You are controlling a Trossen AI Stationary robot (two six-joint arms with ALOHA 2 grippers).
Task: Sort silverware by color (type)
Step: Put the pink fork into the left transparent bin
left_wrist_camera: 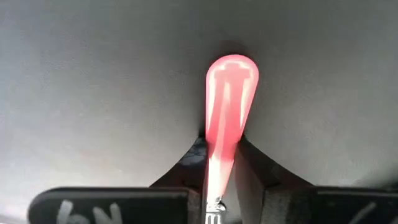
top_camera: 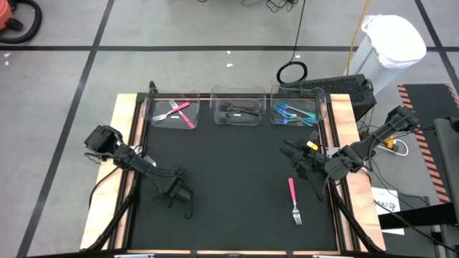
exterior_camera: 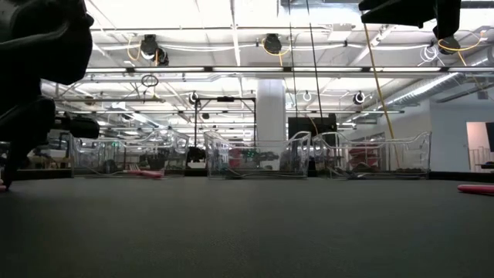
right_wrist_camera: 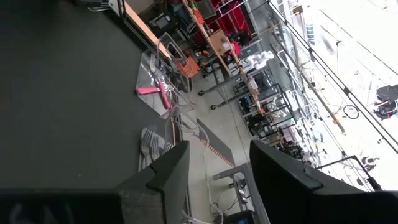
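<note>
A pink-handled utensil point(left_wrist_camera: 227, 118) stands clamped between the fingers of the left gripper point(left_wrist_camera: 217, 199), which has closed on it low over the front left part of the black mat point(top_camera: 229, 186). Only the left wrist view shows this grip; from overhead the gripper point(top_camera: 179, 192) hides the piece entirely, and whether it is a fork or a spoon cannot be told, since its head is cut off at the picture's edge.

A second pink-handled fork point(top_camera: 293, 199) lies on the mat at front right, tines toward the front edge. In the low view only its pink tip point(exterior_camera: 475, 188) shows at the right border.

Along the far side, three clear bins sit in a row: the left bin point(top_camera: 172, 100) holds pink-handled pieces point(top_camera: 182, 115), the middle bin point(top_camera: 240, 97) black ones point(top_camera: 240, 110), the right bin point(top_camera: 301, 100) teal-handled ones point(top_camera: 294, 113). The low view shows the bins as glassy outlines with their contents hard to make out, apart from a pink streak point(exterior_camera: 145, 173) at the left one.

The right gripper point(top_camera: 305, 170) hovers above the mat near the right edge, just beyond the lying fork, its fingers point(right_wrist_camera: 168, 177) parted with nothing between them, as the right wrist view shows. That view also catches the pink pieces point(right_wrist_camera: 152, 91) and what look like fork tines point(right_wrist_camera: 149, 146) in the bins farther off.
</note>
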